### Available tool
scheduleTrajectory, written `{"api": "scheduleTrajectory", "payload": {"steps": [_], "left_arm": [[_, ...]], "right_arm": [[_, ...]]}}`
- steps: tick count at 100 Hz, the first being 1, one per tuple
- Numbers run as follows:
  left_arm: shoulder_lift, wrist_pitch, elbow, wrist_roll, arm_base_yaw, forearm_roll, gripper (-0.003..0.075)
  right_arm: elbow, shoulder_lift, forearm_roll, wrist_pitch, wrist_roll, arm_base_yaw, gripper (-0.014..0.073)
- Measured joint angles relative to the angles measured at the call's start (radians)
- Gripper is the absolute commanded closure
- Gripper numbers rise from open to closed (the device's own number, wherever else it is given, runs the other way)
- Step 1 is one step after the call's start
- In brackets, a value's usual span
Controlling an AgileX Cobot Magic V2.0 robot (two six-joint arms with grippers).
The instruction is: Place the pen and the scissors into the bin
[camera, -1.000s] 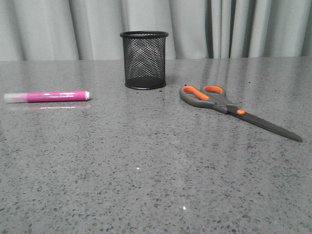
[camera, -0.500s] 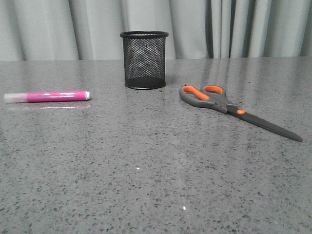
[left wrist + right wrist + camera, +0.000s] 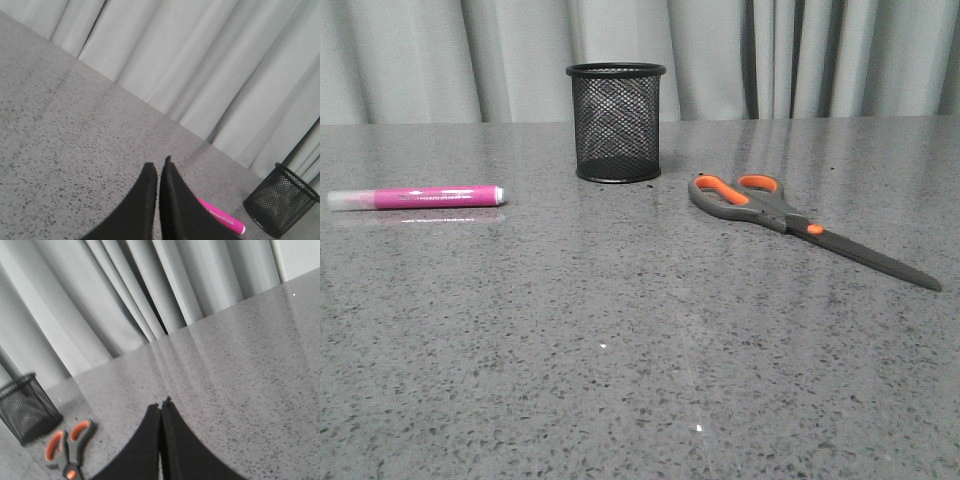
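The magenta pen (image 3: 418,197) lies flat at the left of the grey table, its whitish cap to the left. It also shows in the left wrist view (image 3: 221,218), partly behind the fingers. The black mesh bin (image 3: 616,122) stands upright at the back centre, seen too in the left wrist view (image 3: 280,201) and the right wrist view (image 3: 24,407). The scissors (image 3: 790,221) lie closed at the right, blades pointing right and forward; their handles show in the right wrist view (image 3: 65,445). My left gripper (image 3: 159,165) and right gripper (image 3: 161,404) are shut and empty, above the table. Neither shows in the front view.
A grey pleated curtain (image 3: 740,55) hangs behind the table's far edge. The speckled grey tabletop (image 3: 620,340) stretches in front of the three objects.
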Motion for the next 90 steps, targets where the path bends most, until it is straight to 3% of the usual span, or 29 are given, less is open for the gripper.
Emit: {"api": "scheduleTrajectory", "payload": {"steps": [27,48,79,90], "left_arm": [[0.028,0.063,-0.069,0.002,0.000,0.015,0.0740],[0.267,0.255,-0.304,0.033,0.000,0.188,0.0739],[0.598,0.471,-0.583,0.183,0.000,0.226,0.0736],[0.670,0.480,-0.623,0.200,0.000,0.226,0.0644]], "right_arm": [[-0.123,0.058,0.020,0.145,-0.030,0.000,0.0641],[-0.355,0.369,-0.025,0.310,-0.131,0.000,0.0641],[-0.654,0.812,-0.044,0.513,-0.208,0.000,0.0628],[-0.706,0.885,-0.046,0.549,-0.229,0.000,0.0532]]}}
